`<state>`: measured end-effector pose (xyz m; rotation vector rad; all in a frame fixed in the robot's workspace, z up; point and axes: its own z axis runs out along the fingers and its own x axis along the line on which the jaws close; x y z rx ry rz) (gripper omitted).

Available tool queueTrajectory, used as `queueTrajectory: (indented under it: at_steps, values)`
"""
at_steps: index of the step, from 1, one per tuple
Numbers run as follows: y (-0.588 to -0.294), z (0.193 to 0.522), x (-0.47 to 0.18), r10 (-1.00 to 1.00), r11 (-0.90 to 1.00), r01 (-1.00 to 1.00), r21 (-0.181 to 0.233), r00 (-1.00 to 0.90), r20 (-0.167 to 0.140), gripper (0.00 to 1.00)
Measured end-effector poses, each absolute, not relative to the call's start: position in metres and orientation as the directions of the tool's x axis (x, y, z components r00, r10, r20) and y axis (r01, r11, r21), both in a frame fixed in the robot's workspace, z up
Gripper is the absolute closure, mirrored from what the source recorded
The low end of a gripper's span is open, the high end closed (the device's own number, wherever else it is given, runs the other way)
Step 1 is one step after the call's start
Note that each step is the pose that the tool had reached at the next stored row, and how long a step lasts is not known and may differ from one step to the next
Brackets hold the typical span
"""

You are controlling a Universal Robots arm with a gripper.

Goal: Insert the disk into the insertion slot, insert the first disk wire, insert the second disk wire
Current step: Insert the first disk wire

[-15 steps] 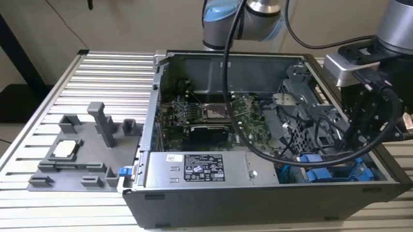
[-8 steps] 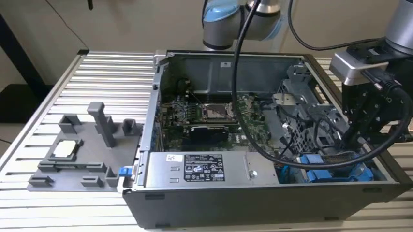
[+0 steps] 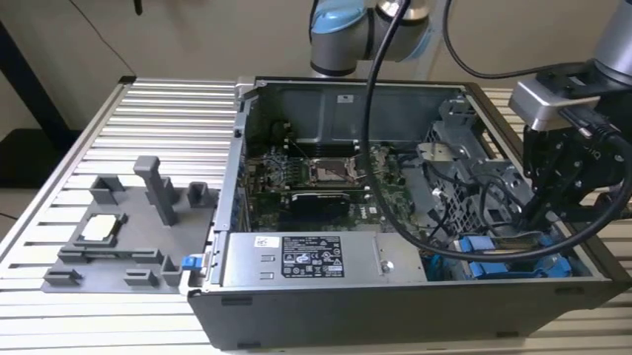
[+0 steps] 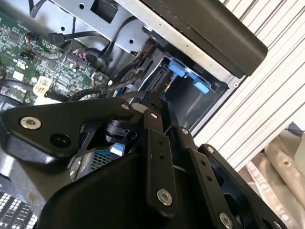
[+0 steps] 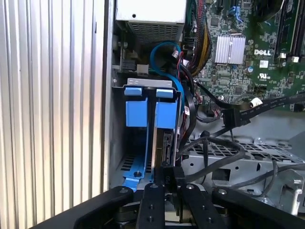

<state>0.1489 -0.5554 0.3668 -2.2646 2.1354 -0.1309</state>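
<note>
The disk (image 3: 513, 260) sits in its blue carrier (image 5: 167, 112) inside the insertion slot (image 5: 125, 160), in the drive cage at the case's corner on the exterior view's right. Another blue carrier (image 5: 136, 109) lies beside it. My gripper (image 3: 538, 222) reaches down into that corner. In the first wrist view my gripper (image 5: 166, 169) is shut on the black plug of a disk wire (image 5: 167, 148), which sits at the disk's exposed edge. Its black cable (image 5: 224, 157) loops away over the cage. In the second wrist view my gripper (image 4: 150, 100) points at the blue carrier tabs (image 4: 183, 71).
A silver labelled power-supply box (image 3: 306, 259) fills the case's front. The green motherboard (image 3: 326, 185) lies behind it. Loose black cables (image 3: 484, 200) and a blue cable loop (image 5: 164, 52) crowd the cage. A grey fixture tray (image 3: 118, 237) rests on the ribbed table (image 3: 168, 111).
</note>
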Motion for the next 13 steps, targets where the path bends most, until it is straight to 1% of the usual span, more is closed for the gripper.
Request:
queueTrajectory:
  at_steps: [9,13]
  values:
    - [-0.5554,0.3624,0.1525,-0.998,-0.050,-0.997,-0.066,0.048,0.026,0.81]
    - [-0.5554,0.3608,0.1543,-0.999,-0.048,-0.998,-0.048,0.047,0.020,0.81]
